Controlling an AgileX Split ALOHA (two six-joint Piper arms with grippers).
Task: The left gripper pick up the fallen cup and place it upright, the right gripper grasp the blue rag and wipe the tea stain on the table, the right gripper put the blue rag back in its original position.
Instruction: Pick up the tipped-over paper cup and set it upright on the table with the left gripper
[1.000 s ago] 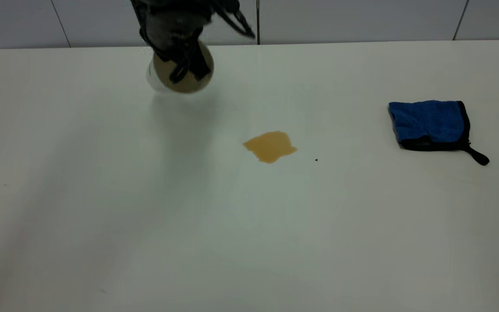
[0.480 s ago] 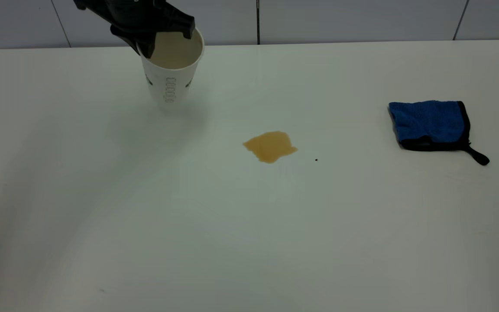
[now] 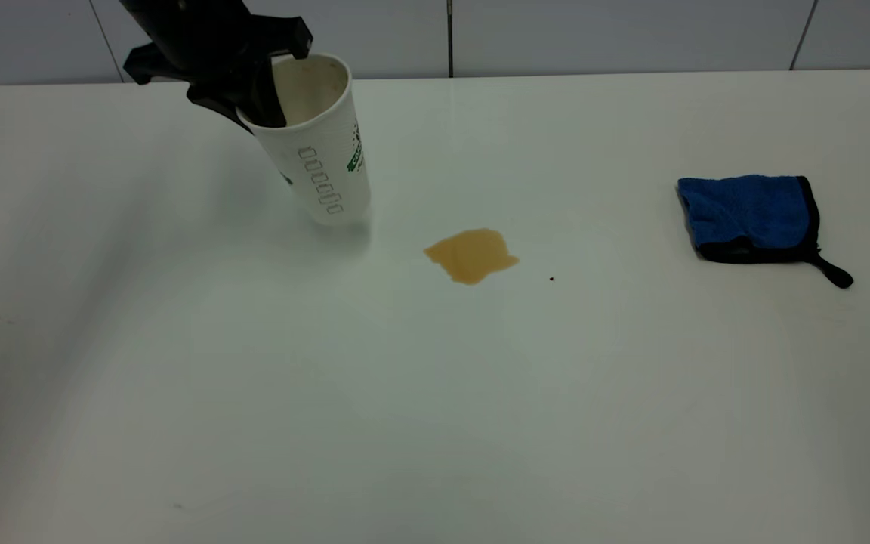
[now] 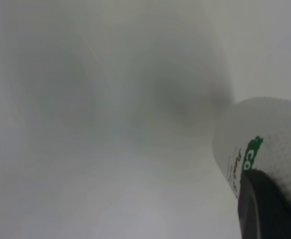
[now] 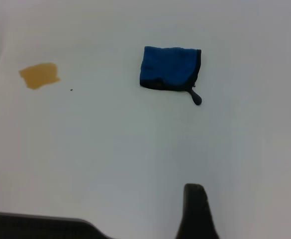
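exterior view: the left gripper [image 3: 265, 94] reaches in at the far left of the table [image 3: 435, 393] and clamps the rim of the cup [image 3: 322, 147], one finger inside the mouth and one outside the wall. the cup is mouth-up but tilted, its top leaning toward the gripper and its base low, at or just above the tabletop; contact cannot be told. a column of small grey boxes and a green logo face the camera, and the inside is cream-stained. the stain [image 3: 471, 255], an amber puddle, lies near the cup's base on the side toward the rag, apart from it. a tiny dark speck [image 3: 552, 279] sits just beyond the stain. the rag [image 3: 752, 217] lies folded flat well to the right, its black tab pointing to the near right. left wrist view: a black finger [image 4: 269, 206] presses the cup's [image 4: 264, 144] dotted white wall beside the green print. right wrist view: the right gripper looks down from above on the rag [image 5: 170, 67] and the stain [image 5: 39, 75]; both dark fingers show, spread apart.
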